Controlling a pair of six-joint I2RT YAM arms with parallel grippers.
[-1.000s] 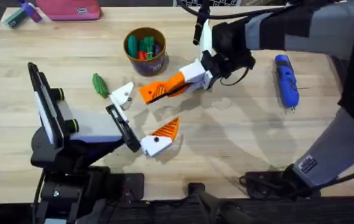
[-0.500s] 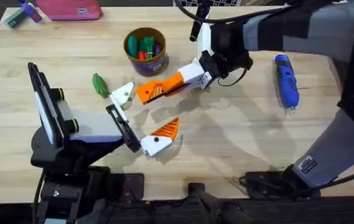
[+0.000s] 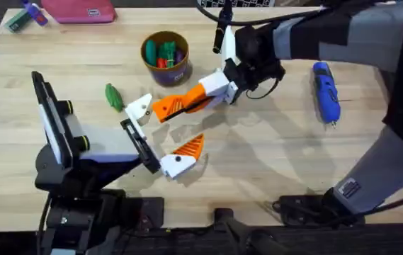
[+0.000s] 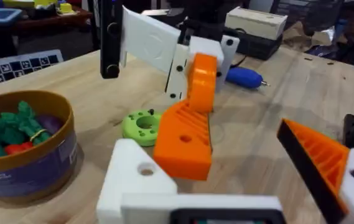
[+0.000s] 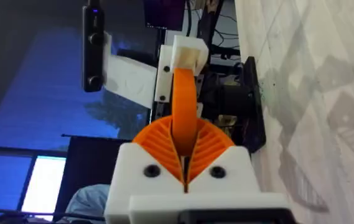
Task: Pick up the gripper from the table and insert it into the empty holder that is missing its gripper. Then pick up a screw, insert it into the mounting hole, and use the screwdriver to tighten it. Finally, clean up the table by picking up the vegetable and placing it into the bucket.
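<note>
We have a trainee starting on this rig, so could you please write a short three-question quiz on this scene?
1. Multiple choice: what does the right claw hold? A the pink pouch; B nothing; C a screw.
2. True or false: the vegetable lies inside the bucket.
3. Fill in: by the robot's own sides, the screwdriver lies on the table's ___ side.
Key: 1 B; 2 false, it lies on the table beside the bucket; 3 right.
</note>
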